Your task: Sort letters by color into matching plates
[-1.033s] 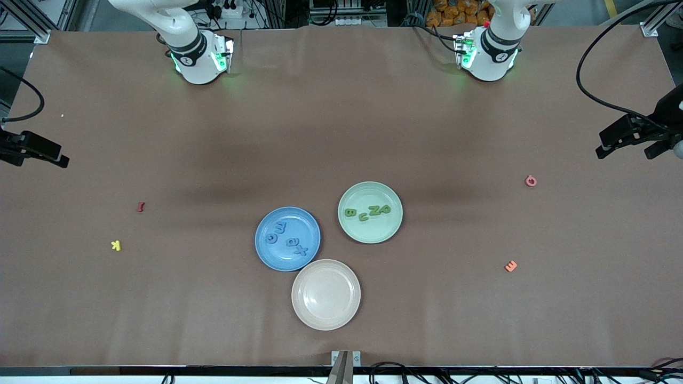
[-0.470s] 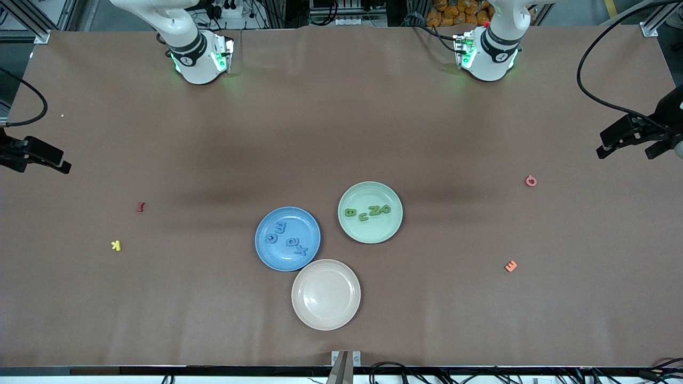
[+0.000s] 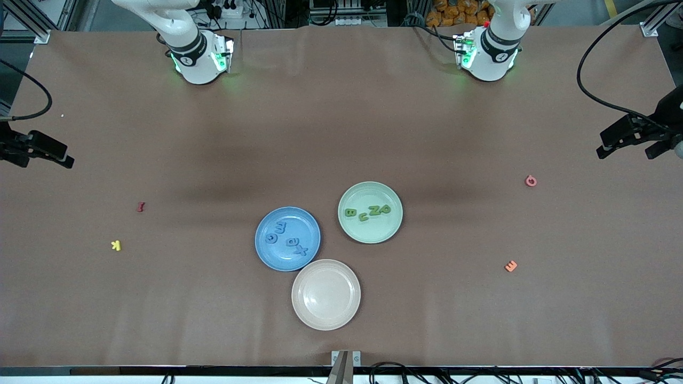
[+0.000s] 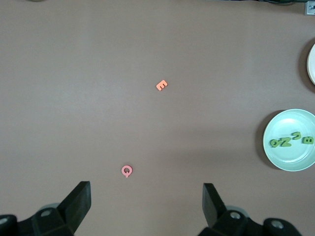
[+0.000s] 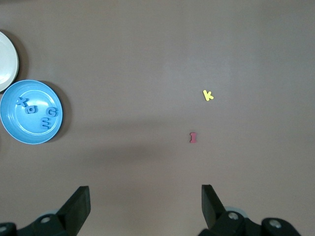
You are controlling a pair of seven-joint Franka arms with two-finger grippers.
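4 blue letters point(image 3: 288, 239) in blue plate point(image 3: 263, 248), 4 green letters point(image 3: 368, 211) in green plate point(image 3: 370, 232) — left gripper point(image 4: 146, 209) and right gripper point(image 5: 145, 209) both released (empty), hanging over the surface point(image 3: 341, 133) ends.

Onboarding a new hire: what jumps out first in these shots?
Three plates clustered mid-table: the blue plate holds four blue letters, the green plate four green letters, the beige plate nearest the camera nothing. Both grippers, left and right, hang open over the table's ends.

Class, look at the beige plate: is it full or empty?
Empty. The beige plate shows only its bare inside; no letter lies in it.
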